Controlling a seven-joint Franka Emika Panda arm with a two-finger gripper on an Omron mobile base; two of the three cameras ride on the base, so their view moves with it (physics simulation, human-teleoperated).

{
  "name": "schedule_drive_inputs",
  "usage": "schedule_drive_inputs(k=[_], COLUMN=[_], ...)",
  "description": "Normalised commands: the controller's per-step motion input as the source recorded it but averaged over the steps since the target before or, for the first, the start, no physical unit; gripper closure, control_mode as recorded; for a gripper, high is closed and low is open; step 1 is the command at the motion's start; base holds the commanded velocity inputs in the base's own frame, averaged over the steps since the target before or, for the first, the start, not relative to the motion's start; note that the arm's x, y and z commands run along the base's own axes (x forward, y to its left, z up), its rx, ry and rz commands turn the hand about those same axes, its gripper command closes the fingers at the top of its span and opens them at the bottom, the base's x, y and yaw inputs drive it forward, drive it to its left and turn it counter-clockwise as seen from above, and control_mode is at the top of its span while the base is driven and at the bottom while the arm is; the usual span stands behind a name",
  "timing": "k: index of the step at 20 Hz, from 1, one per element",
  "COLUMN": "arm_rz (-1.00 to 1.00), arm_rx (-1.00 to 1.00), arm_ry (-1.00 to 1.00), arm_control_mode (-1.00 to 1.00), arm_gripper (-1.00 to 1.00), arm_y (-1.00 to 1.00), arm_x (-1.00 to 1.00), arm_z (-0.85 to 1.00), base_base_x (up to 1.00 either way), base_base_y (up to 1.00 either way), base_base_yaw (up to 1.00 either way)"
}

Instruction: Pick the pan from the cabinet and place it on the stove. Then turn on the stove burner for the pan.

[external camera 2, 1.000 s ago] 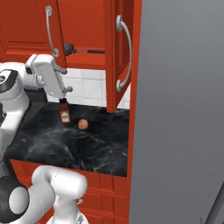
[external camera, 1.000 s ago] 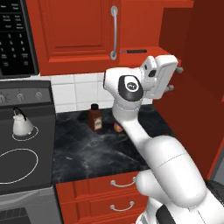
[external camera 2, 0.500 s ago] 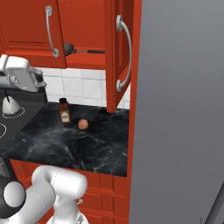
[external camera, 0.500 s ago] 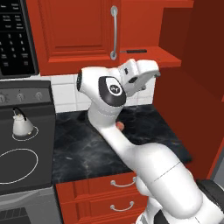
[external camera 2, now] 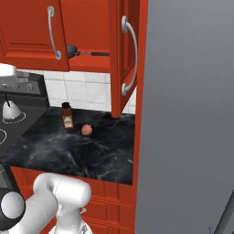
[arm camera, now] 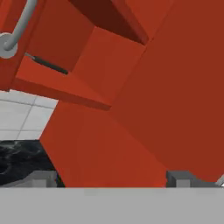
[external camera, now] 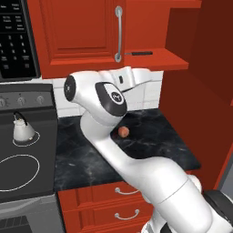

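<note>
The pan (external camera 2: 71,49) lies on the bottom shelf of the red cabinet (external camera: 77,36), behind the closed left door. Its thin black handle (external camera: 139,53) pokes out into the open right half. In the hand view that handle (arm camera: 48,64) is at the upper left, beside the door's silver bar (arm camera: 17,26). My gripper (arm camera: 110,179) is open, fingertips (arm camera: 41,178) far apart with nothing between them, and it faces the front edge of the shelf and the open door. My white hand (external camera: 136,76) hovers in front of the cabinet. The stove (external camera: 18,182) is at the left.
A white kettle (external camera: 22,129) stands on the stove's back burner. A brown bottle (external camera 2: 67,115) and a small orange fruit (external camera 2: 87,130) sit on the black counter (external camera 2: 59,151). The open cabinet door (external camera 2: 125,55) juts out by a tall grey wall (external camera 2: 187,114). A black microwave (external camera: 16,38) hangs above the stove.
The arm has swung to the left, carrying the hand leftward in front of the cabinet. The gripper stayed open. The pan has not moved.
</note>
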Motion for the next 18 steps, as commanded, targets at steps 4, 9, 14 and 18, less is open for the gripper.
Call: schedule_drive_inputs(k=[4,9,14,18], arm_rz=[0.25,0.28,0.27,0.16], arm_rx=[0.11,0.09,0.07,0.03], arm_ry=[-0.27,-0.24,-0.21,-0.18], arm_control_mode=[-1.0,-1.0,-1.0,-1.0], arm_gripper=[-1.0,-1.0,-1.0,-1.0], arm_y=[0.1,0.01,0.0,0.0], arm_x=[0.27,0.33,0.33,0.24], arm_z=[0.21,0.25,0.2,0.04], base_base_x=[0.0,0.0,0.0,0.0], base_base_y=[0.0,0.0,0.0,0.0], base_base_yaw=[0.0,0.0,0.0,0.0])
